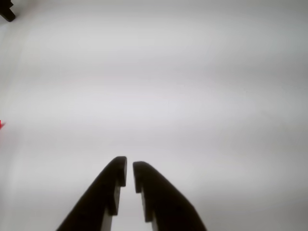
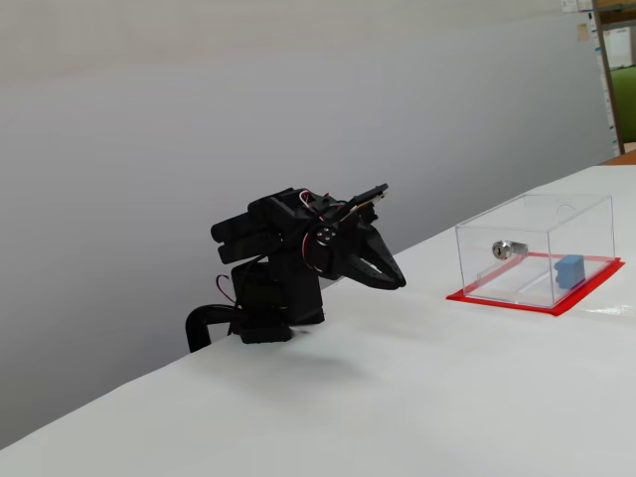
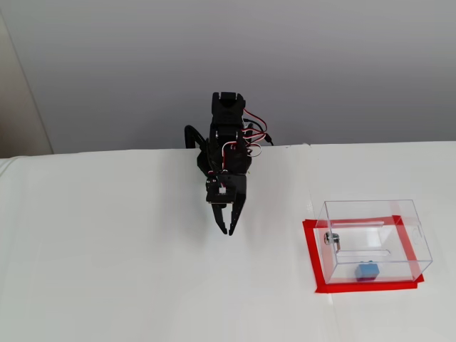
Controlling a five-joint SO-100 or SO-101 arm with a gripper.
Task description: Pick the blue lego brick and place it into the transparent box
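Note:
The blue lego brick (image 3: 368,271) lies inside the transparent box (image 3: 412,229), near its front wall; it also shows in a fixed view (image 2: 570,270). The box (image 2: 586,214) stands on a red base (image 2: 507,301) and has a silver lock (image 2: 503,248) on one side. My black gripper (image 3: 227,229) is folded near the arm's base, well to the left of the box, with fingers nearly touching and nothing between them. In the wrist view the gripper (image 1: 130,174) points over bare white table, with a narrow gap between the tips.
The white table (image 3: 107,271) stretches around the arm. A grey wall (image 2: 149,149) stands behind it. A sliver of red (image 1: 1,124) shows at the wrist view's left edge, and a dark object (image 1: 7,12) in its top left corner.

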